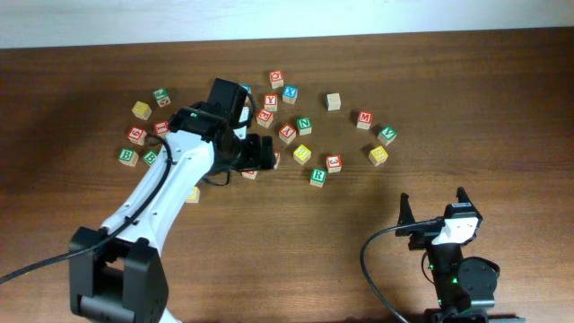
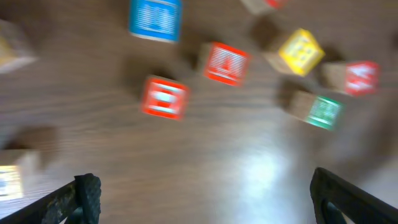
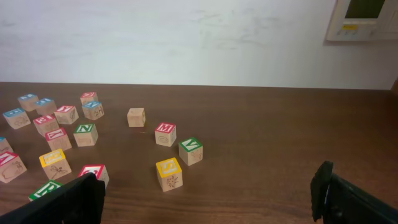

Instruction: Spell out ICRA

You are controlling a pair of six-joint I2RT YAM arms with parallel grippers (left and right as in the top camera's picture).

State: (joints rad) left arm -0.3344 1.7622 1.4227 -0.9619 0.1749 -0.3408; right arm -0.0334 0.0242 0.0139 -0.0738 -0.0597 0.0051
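Note:
Several wooden letter blocks lie scattered across the far middle of the brown table [image 1: 466, 108]. My left gripper [image 1: 262, 154] is open and empty, low over the blocks near the cluster's middle. Its blurred wrist view shows a red block [image 2: 164, 98], another red block [image 2: 226, 63], a blue block [image 2: 155, 18], a yellow block [image 2: 301, 51] and a green block [image 2: 323, 112] ahead of the open fingers [image 2: 205, 199]. My right gripper [image 1: 434, 208] is open and empty at the near right. Its wrist view shows a yellow S block [image 3: 170, 173], a green block [image 3: 191, 150] and a red M block [image 3: 165, 134].
A plain wood-faced block [image 1: 334, 101] stands alone at the back. A group of blocks [image 1: 143, 135] lies at the far left, behind my left arm. A white wall [image 3: 186, 37] rises behind the table.

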